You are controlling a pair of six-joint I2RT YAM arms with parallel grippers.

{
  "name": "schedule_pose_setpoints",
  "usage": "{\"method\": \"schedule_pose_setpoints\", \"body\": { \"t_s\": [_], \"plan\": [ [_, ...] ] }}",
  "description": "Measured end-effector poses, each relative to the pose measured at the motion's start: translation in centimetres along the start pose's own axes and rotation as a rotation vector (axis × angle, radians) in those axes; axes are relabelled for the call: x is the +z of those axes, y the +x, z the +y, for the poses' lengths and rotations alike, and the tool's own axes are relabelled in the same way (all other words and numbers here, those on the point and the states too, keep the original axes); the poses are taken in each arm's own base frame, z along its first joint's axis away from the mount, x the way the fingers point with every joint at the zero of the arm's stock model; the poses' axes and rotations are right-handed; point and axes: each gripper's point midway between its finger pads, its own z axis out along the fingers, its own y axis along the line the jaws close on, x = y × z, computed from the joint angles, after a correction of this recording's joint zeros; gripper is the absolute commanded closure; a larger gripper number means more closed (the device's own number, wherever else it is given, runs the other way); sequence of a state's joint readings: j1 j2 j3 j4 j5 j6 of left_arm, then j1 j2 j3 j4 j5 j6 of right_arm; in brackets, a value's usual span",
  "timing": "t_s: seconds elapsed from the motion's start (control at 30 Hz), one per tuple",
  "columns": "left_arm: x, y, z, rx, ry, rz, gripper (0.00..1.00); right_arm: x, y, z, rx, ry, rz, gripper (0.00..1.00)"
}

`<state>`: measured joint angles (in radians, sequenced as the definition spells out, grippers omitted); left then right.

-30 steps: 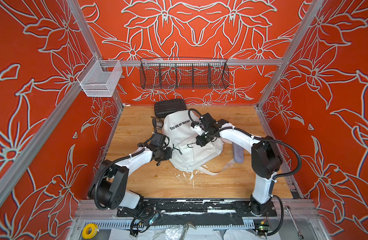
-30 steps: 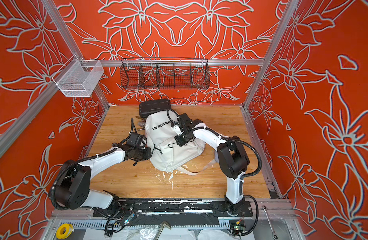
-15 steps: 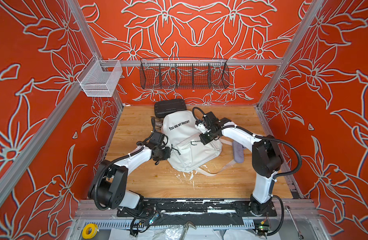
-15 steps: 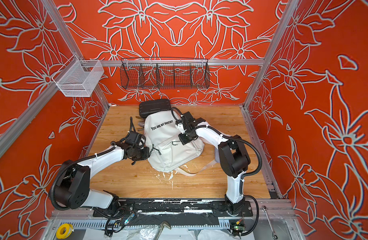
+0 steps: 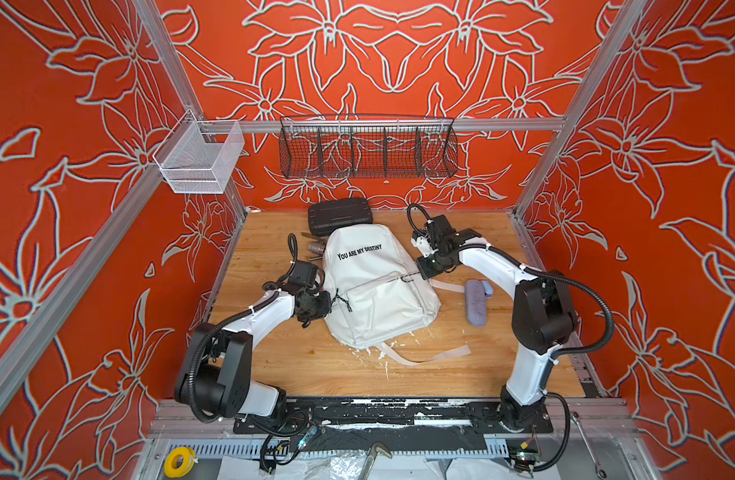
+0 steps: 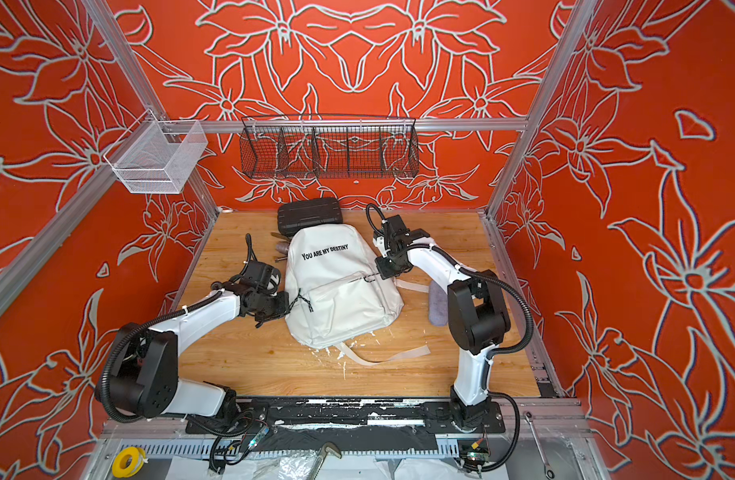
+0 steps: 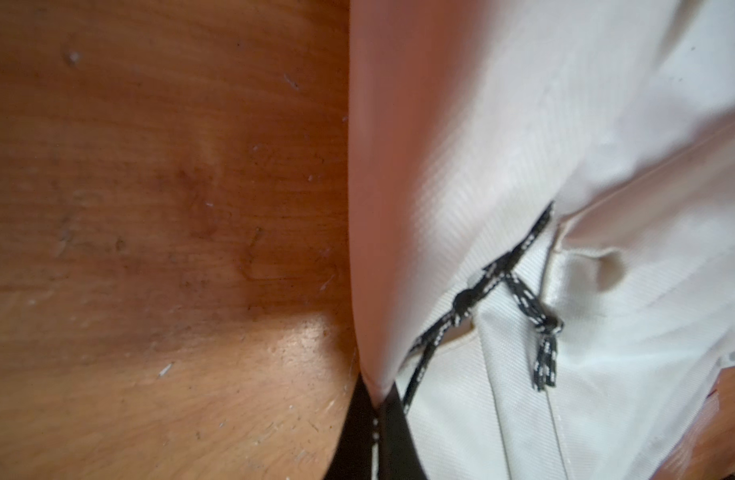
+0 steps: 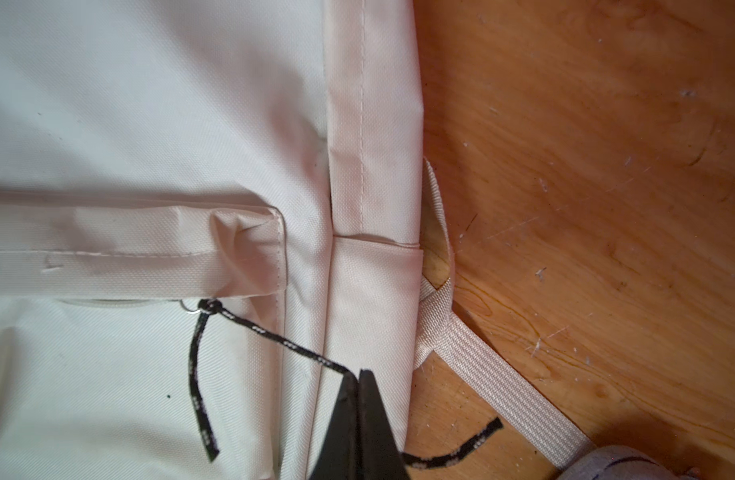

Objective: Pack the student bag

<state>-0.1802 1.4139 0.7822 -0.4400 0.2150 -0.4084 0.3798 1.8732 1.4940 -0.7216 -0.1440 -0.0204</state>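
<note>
Dragged zip cord (image 8: 274, 336) toward counter's (image 5: 274, 365) right edge with right gripper (image 8: 357, 374) clamped on it and left gripper (image 7: 376, 399) pinching student bag (image 5: 370, 291); risks slipping off thin cord.

1. The bare wooden table (image 5: 349, 378) in front of the student bag (image 5: 378, 299) is open, crossed only by a white strap (image 5: 455, 353).
2. A black hard case (image 5: 340, 214) touches the bag's far end.
3. A grey pouch (image 5: 476, 301) lies near its right side.
</note>
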Motion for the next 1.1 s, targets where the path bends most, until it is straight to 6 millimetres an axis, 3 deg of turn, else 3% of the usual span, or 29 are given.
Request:
{"method": "schedule_pose_setpoints", "body": {
  "t_s": [0.13,0.23,0.33,0.43,0.6,0.77,0.93,1.1],
  "plan": [
    [-1.4,0.1,-0.3,0.008,0.027,-0.052,1.00,0.2,0.0,-0.3,0.011,0.002,0.008,1.00],
    [-2.4,0.2,-0.6,0.020,0.050,-0.090,0.64,0.0,-0.6,-0.3,0.015,-0.010,-0.005,1.00],
    [-3.7,-0.3,-0.6,0.045,0.053,-0.149,0.33,-0.2,-0.9,-0.8,0.028,-0.010,-0.016,0.93],
    [-5.8,-1.1,-1.1,0.102,0.069,-0.239,0.15,-0.2,-1.0,-1.2,0.036,-0.008,-0.020,0.81],
    [-8.9,-2.2,-2.8,0.231,0.102,-0.358,0.14,-1.3,-1.4,-1.5,0.050,0.005,-0.048,0.62],
    [-8.3,-3.3,-7.1,0.435,0.104,-0.321,0.17,-3.5,-2.1,-1.8,0.076,0.035,-0.099,0.57],
    [-4.8,-4.3,-13.1,0.658,0.104,-0.206,0.20,-5.5,-1.9,-2.2,0.104,0.070,-0.128,0.42],
    [0.5,-3.6,-15.8,0.805,0.062,-0.045,0.16,-5.5,1.7,-3.5,0.178,0.125,-0.053,0.40]
  ]
}}
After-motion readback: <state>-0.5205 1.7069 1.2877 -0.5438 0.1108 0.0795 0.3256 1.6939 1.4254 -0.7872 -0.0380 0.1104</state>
